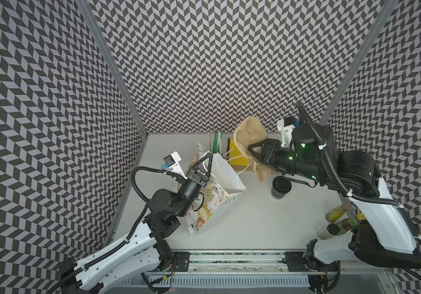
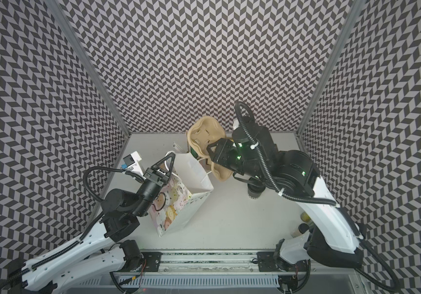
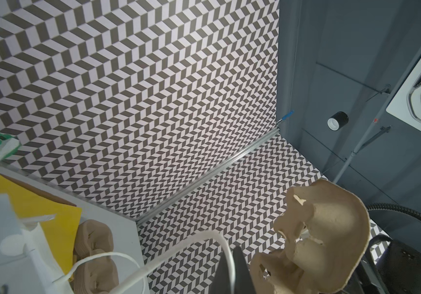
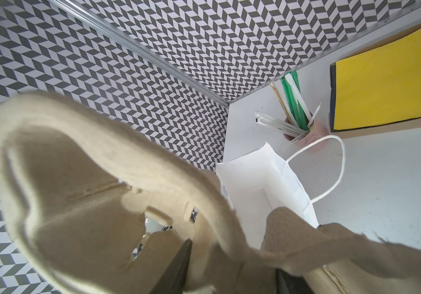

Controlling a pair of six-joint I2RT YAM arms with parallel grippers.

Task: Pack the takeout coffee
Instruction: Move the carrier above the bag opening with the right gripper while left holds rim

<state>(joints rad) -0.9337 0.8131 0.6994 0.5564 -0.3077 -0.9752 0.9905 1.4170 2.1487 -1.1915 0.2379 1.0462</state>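
The takeout coffee (image 1: 281, 187), a black cup with its black lid on, stands on the table just below my right forearm; in a top view only the base of the takeout coffee (image 2: 254, 192) shows under the arm. My right gripper (image 1: 252, 150) (image 2: 211, 150) (image 4: 232, 275) is shut on a tan pulp cup carrier (image 1: 250, 133) (image 2: 203, 132) (image 4: 77, 178) (image 3: 326, 229), held tilted up above the table, right of the bag. My left gripper (image 1: 207, 159) (image 2: 169, 160) (image 3: 231, 269) is shut on the white cord handle (image 3: 179, 247) of the cartoon-print gift bag (image 1: 217, 201) (image 2: 179, 213), which stands open.
A pink cup with straws (image 4: 308, 138) (image 1: 215, 143) stands at the back behind the bag. Yellow paper bags (image 1: 237, 157) (image 4: 387, 76) lie at the back. More pulp carriers (image 3: 95, 254) are stacked next to them. Bottles (image 1: 336, 213) stand at the right edge.
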